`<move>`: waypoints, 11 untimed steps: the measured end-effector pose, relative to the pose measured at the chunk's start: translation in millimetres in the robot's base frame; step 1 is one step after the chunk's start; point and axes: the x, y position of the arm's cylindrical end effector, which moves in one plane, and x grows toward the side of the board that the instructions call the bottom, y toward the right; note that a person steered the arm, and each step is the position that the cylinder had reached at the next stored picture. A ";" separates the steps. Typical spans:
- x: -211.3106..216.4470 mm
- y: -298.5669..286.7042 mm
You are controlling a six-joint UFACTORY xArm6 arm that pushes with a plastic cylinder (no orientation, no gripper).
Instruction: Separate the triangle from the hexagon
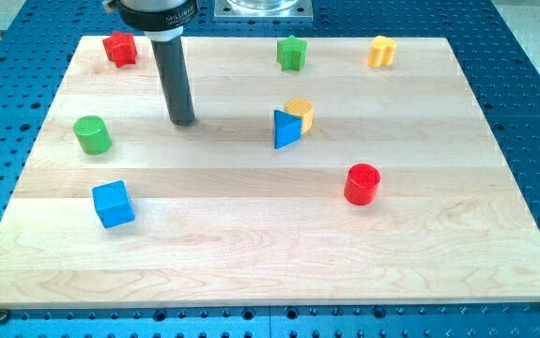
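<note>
Now, triangle and hexagon touching.
My tip (183,120), a bare rod holding nothing, stands well left of blue triangle (285,130); yellow hexagon (300,112) behind it.

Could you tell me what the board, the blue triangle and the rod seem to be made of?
Board: pale wood, shown by grain and plank seams, smooth finish.
Blue triangle: probably painted wood or plastic; flat, even colour leaves it open.
Rod ending in my tip: dark, faintly glossy, likely metal or plastic.
</note>
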 end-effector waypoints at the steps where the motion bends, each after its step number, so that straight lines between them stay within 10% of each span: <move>1: 5.4 55.5; 2: 17.2 139.4; 5: 81.4 102.4; 7: 54.7 258.1; 11: 31.4 222.1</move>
